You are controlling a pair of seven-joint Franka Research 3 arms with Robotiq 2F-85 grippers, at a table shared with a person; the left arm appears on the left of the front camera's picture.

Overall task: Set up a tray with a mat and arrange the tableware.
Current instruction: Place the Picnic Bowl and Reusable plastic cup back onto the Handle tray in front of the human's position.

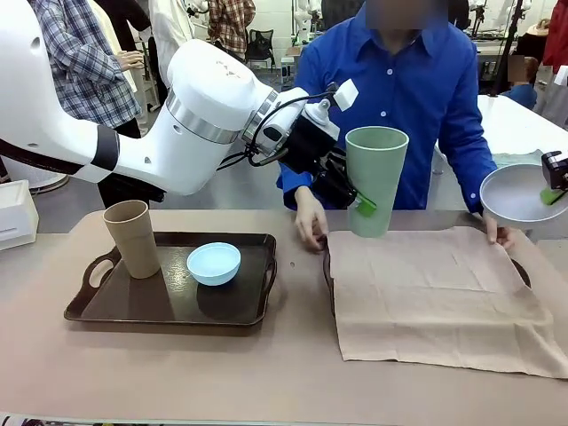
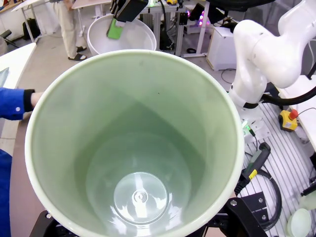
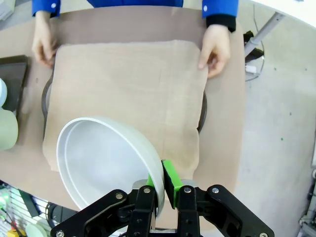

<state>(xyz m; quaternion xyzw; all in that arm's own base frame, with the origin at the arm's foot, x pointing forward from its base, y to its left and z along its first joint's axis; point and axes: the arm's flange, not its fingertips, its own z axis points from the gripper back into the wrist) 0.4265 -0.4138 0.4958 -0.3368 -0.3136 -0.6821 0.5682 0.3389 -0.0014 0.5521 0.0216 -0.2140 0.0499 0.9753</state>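
Observation:
My left gripper [image 1: 358, 202] is shut on the pale green cup [image 1: 376, 177], held upright in the air over the near-left corner of the beige mat [image 1: 435, 297]. The left wrist view looks straight down into that cup [image 2: 133, 148]. My right gripper [image 3: 162, 190] is shut on the rim of the white bowl [image 3: 98, 163], hanging above the mat's [image 3: 128, 98] right side; from the front the bowl [image 1: 519, 191] is at the far right edge. The mat covers a dark tray [image 1: 329, 275]. A tan cup [image 1: 131, 238] and a light blue bowl [image 1: 213, 263] stand on the left tray [image 1: 169, 306].
The person in a blue shirt holds the mat's two far corners with the hands [image 1: 311, 226] [image 1: 501, 232]. The brown table top [image 1: 177, 373] is bare along the near edge. Other people stand behind at the far left.

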